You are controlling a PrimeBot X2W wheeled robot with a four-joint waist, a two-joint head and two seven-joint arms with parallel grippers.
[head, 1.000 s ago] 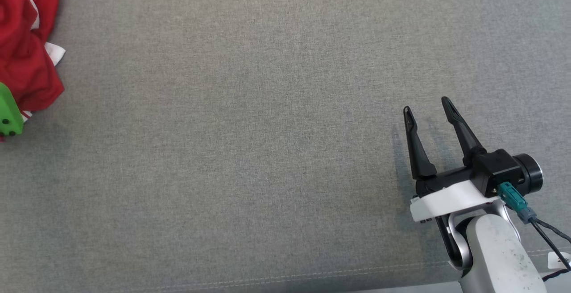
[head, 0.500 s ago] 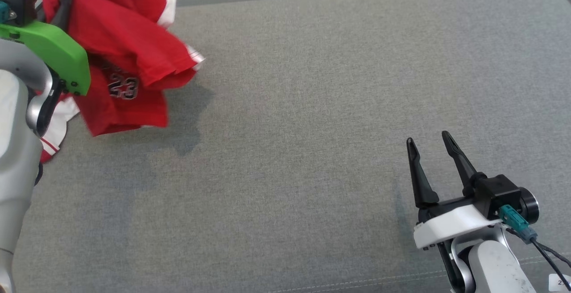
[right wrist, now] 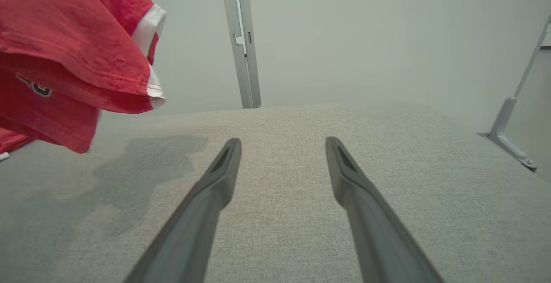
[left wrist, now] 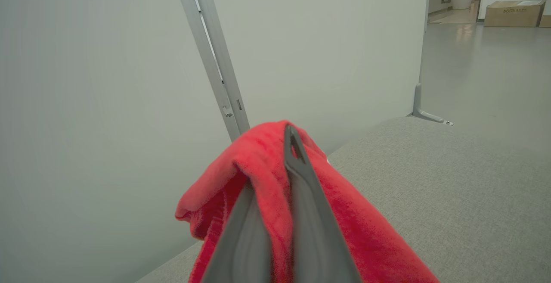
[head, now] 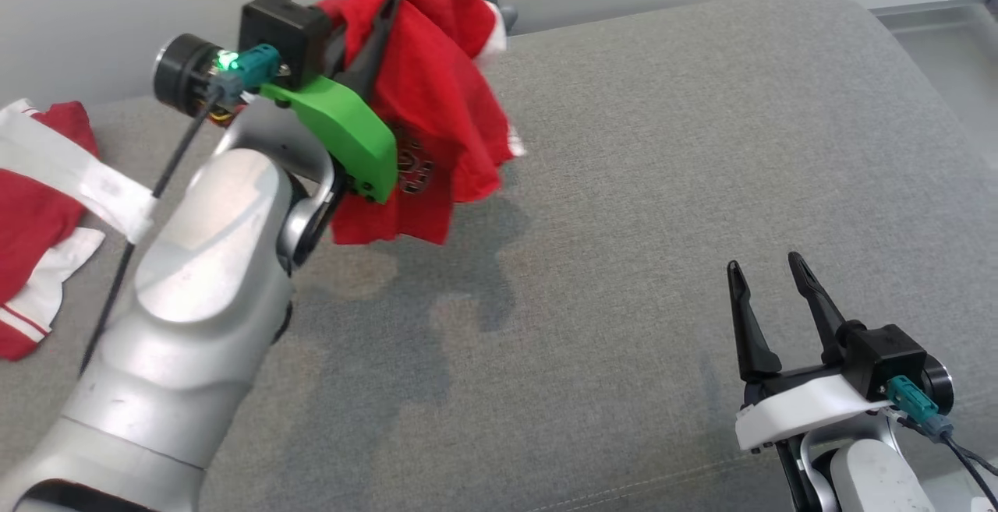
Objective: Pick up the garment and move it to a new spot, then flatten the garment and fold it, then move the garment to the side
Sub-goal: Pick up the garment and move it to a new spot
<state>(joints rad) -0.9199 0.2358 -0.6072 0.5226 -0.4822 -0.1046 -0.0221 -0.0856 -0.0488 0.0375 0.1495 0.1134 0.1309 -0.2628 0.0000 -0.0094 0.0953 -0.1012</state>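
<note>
Red garment (head: pixel 437 107), white trim, hangs bunched from the left gripper (head: pixel 386 13), lifted clear of the grey padded surface (head: pixel 639 185), over its far left part. Jaws pinched shut on a fold, cloth draped over them. Right gripper (head: pixel 764 264) low at near right, jaws wide apart, holding nothing, well apart from the garment. More red-and-white cloth (head: pixel 39 208) lies at far left. Risks: the small pinch may slip in a quick swing; cloth wrapped over the jaws may cling at release; a set-down near the back edge may spill it off; a bunched drop makes flattening harder.
</note>
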